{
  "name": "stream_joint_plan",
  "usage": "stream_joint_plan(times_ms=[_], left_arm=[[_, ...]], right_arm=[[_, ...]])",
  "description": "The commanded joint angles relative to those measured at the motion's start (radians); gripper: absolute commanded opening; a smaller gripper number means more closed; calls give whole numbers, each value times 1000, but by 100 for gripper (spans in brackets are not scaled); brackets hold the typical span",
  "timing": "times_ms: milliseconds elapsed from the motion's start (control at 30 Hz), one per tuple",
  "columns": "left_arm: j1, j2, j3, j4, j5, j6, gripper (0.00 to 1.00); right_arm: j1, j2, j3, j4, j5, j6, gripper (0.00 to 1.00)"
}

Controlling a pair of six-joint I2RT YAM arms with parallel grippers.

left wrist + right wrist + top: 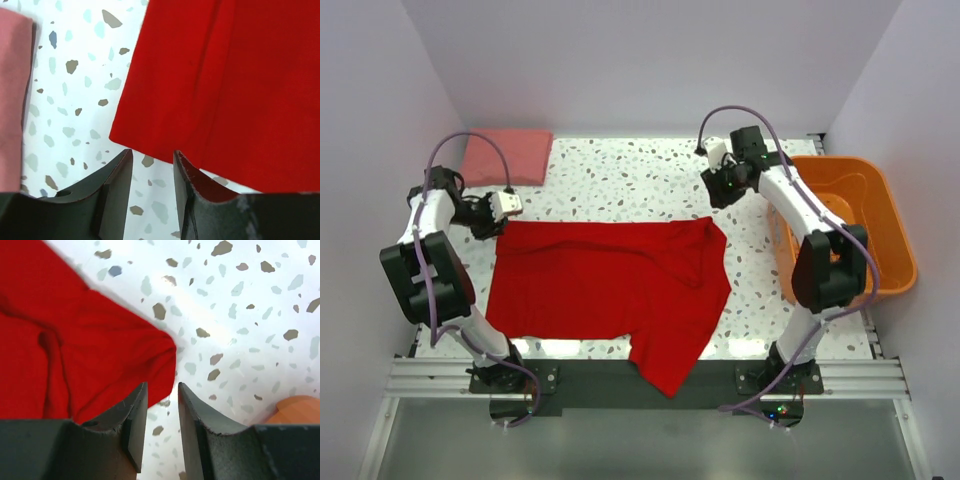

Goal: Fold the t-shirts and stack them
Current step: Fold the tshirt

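The bright red t-shirt (610, 285) lies spread across the middle of the table, one part hanging over the near edge. The salmon-pink t-shirt (506, 157) lies folded at the back left corner. My left gripper (498, 222) hovers at the red shirt's far left corner. In the left wrist view its jaws (152, 157) stand apart with only table between them, the red cloth (225, 85) just ahead and the pink shirt (12, 100) at the left edge. My right gripper (722, 198) sits just behind the shirt's far right corner. Its jaws (162, 390) are also apart and empty beside the red cloth (75, 350).
An orange plastic basket (855, 220) stands along the right edge of the table, its rim (300, 410) showing low in the right wrist view. Bare speckled tabletop (620, 175) lies behind the red shirt. White walls close in the left, right and far sides.
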Motion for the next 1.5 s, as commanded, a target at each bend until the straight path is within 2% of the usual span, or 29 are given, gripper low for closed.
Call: stream_joint_plan(times_ms=[0,133,233,333,700,800,867,1033,1267,1467], left_arm=[[8,12,42,67,75,-208,43],[8,73,95,86,81,-396,44],[7,107,117,67,89,-454,46],[7,106,88,75,83,-457,47],[7,104,30,121,44,-491,47],[8,110,20,131,14,-514,47],[8,115,16,135,-8,-523,46],[7,121,8,125,-31,-522,43],[7,75,-16,82,3,-421,43],[-35,5,-35,15,119,-319,46]], right_arm=[[-9,105,100,-30,-50,108,34],[-11,188,140,12,-7,99,35],[-17,262,198,-9,11,105,38],[-25,315,235,-45,-3,124,44],[-32,418,289,-118,-36,180,49],[-38,423,285,-152,-47,174,45],[-40,420,279,-171,-55,158,36],[-58,372,245,-174,-62,136,0],[-81,279,225,-168,-39,87,0],[-81,245,147,-157,-47,56,0]])
